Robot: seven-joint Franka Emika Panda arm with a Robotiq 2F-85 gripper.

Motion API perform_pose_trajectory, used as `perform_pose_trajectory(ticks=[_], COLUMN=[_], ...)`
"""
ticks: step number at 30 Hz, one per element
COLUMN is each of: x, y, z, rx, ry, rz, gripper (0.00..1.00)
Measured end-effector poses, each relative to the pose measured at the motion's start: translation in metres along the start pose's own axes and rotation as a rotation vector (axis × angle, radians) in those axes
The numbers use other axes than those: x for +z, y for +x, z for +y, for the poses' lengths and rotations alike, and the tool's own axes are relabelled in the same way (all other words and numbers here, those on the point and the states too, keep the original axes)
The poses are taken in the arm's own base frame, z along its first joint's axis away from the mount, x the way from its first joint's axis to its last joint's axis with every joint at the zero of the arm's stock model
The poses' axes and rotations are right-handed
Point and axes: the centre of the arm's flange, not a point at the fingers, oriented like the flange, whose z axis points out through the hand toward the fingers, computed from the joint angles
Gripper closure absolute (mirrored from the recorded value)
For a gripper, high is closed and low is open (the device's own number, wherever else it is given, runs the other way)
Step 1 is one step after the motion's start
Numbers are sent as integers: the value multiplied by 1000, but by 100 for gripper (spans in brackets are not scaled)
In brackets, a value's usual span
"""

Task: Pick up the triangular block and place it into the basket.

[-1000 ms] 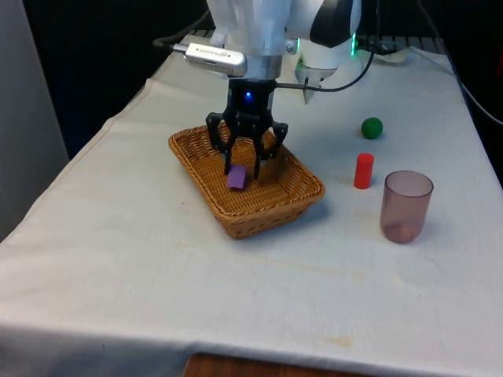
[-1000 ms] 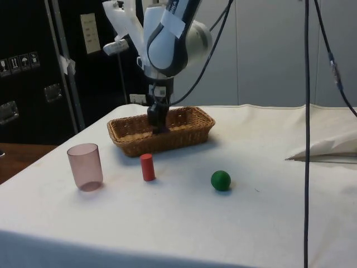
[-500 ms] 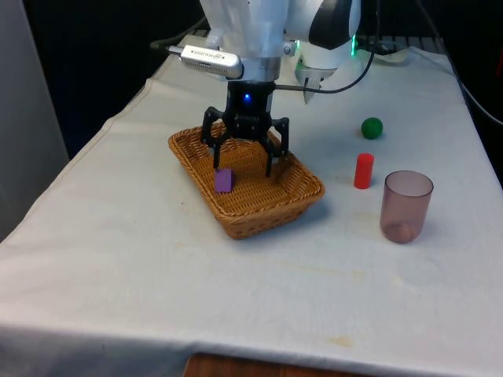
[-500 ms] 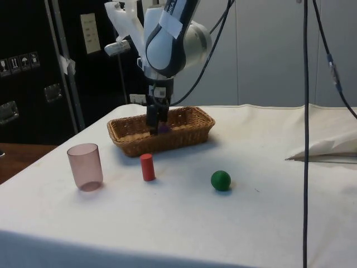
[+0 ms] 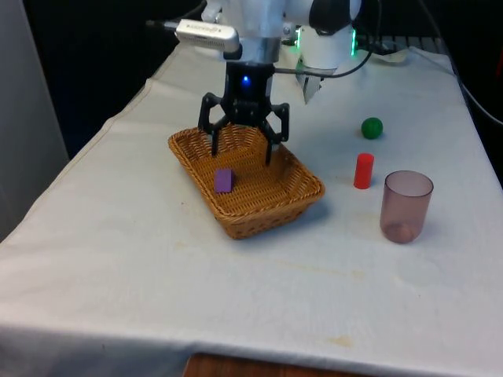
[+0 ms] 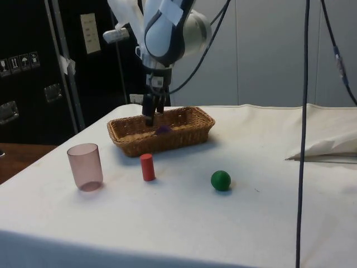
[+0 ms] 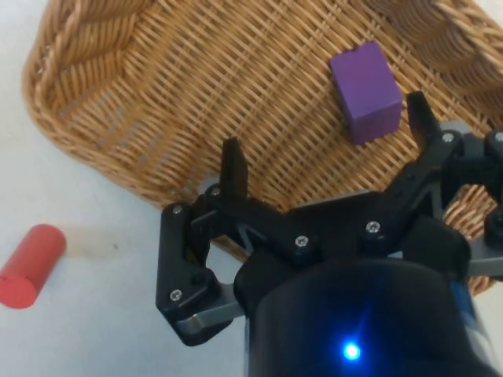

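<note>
White cloth covers the table (image 5: 118,259), where the wicker basket (image 5: 302,196) holds the purple block (image 5: 224,180) on its floor; the gripper (image 5: 242,149) hangs above the basket, fingers spread and empty. From the side, the red cylinder (image 6: 147,167) stands just before the basket, with the green ball (image 6: 221,180) and pink cup (image 6: 85,166) farther out. At the wrist, the block lies inside the basket beyond one fingertip (image 7: 414,114).
</note>
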Motion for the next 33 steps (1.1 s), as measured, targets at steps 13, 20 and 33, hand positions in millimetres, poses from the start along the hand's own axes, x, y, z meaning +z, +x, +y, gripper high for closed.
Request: perform_pose_trajectory(ticks=[13, 20, 33], x=[-33, -51, -56], y=[11, 19, 36], z=[6, 8, 8], rx=[-4, -18, -60], ry=[16, 24, 16], rz=[20, 20, -24], gripper=[0, 0, 0])
